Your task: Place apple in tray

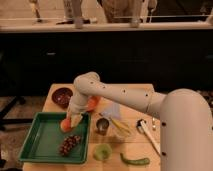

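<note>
My claw (71,121) hangs over the upper right corner of the green tray (42,141), closed on the apple (66,124), which sits just above the tray floor, possibly touching it. A bunch of grapes (69,144) lies in the tray just below. On the surface (127,150) sit a dark bowl (62,95), a metal cup (102,125) and a green pepper (135,160).

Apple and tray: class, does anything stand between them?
Nothing visible does. The apple sits at the gripper, over the tray near its right rim. The grapes lie further forward.
</note>
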